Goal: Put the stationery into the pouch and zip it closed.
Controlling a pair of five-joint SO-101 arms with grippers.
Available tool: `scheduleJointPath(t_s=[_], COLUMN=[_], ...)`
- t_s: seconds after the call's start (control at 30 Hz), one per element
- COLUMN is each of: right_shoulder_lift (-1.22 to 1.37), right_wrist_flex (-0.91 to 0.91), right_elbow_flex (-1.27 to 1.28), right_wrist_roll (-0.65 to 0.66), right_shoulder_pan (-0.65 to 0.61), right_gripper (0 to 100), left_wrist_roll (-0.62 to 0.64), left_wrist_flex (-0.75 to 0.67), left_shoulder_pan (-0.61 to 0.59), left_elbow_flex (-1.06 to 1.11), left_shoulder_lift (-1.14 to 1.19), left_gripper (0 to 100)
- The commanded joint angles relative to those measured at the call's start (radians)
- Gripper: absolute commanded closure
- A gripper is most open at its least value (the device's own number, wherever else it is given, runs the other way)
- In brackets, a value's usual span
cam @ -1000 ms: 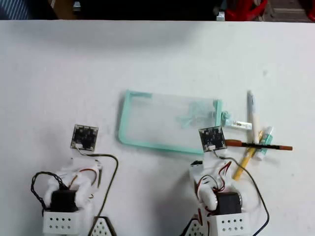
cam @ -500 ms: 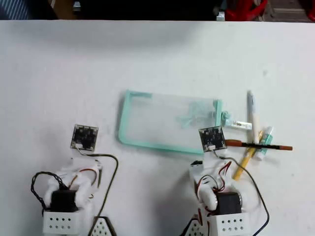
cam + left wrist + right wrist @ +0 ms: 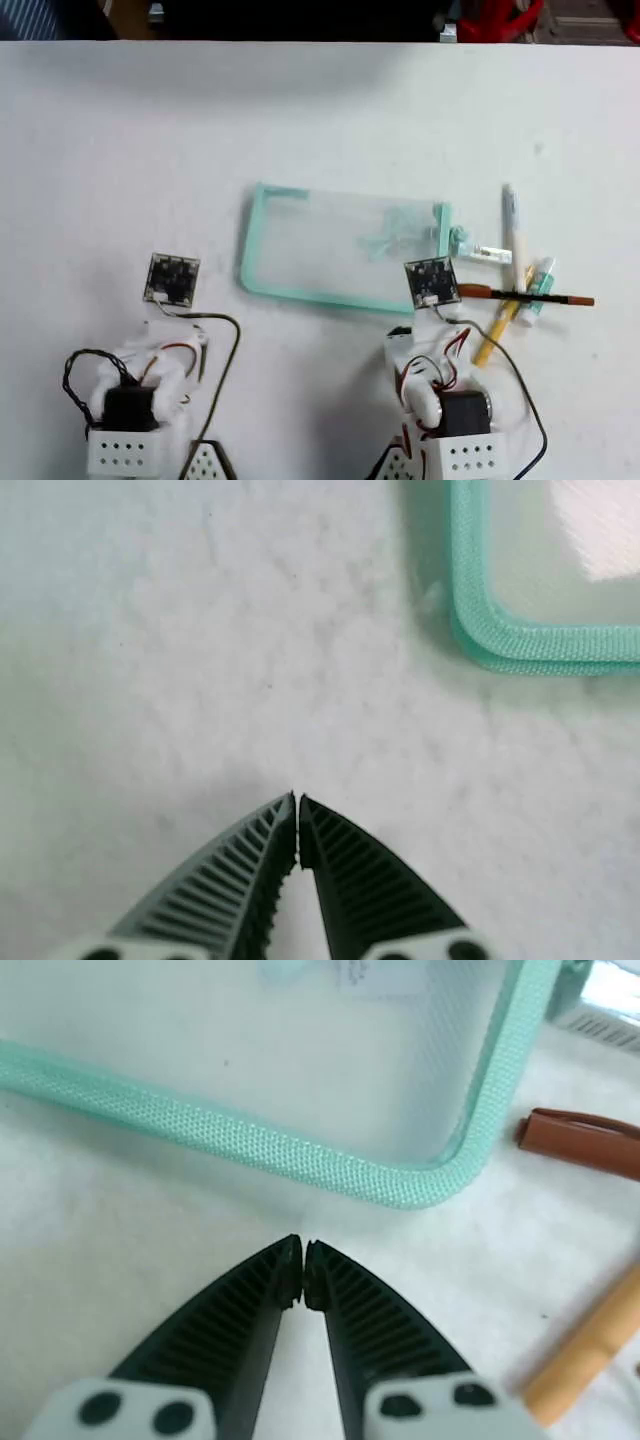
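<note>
We see a big white table [image 3: 150,130]. In the middle lies the see-through pouch [image 3: 320,245] with its green edge, flat on the table. Our left gripper [image 3: 297,802] is near one round corner of the pouch, its fingers pressed together with nothing between them. Our right gripper [image 3: 302,1250] is just beside another corner, pinched tight too and holding nothing. The stationery lies outside the pouch, right next to it: a white pen [image 3: 512,235], a brown pen [image 3: 540,296] and a yellow pen [image 3: 497,328] crossing each other.

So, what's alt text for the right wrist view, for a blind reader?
The right gripper, shut and empty, hangs over the white table just short of a clear pouch with mint-green trim. A brown pen and a yellow pen lie beside the pouch's corner.
</note>
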Motion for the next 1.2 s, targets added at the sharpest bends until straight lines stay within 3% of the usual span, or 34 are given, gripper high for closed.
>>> scheduleJointPath(t_s=[0.0,0.3,0.57,0.8,1.03,1.17], right_shoulder_lift=[-0.004,-0.004,-0.004,-0.005,-0.005,-0.005], right_wrist_flex=[0.004,0.002,-0.208,-0.262,-0.461,-0.476], right_elbow_flex=[0.008,0.008,0.008,0.008,0.008,0.008], right_wrist_roll=[-0.009,-0.003,-0.003,-0.003,-0.002,-0.002], right_shoulder_pan=[-0.008,-0.01,-0.016,0.099,0.42,0.487], right_gripper=[98.1,98.1,98.1,98.1,98.0,98.0], left_wrist_roll=[0.011,0.011,0.011,0.014,0.014,0.017], left_wrist_flex=[0.005,0.005,0.005,0.005,0.005,0.003], left_shoulder_pan=[0.007,0.007,0.007,0.008,0.008,0.01], left_elbow_flex=[-0.005,-0.005,-0.005,-0.005,-0.005,-0.005], left_shoulder_lift=[-0.01,-0.01,-0.01,-0.01,-0.01,-0.01], left_gripper=[98,98,98,98,98,98])
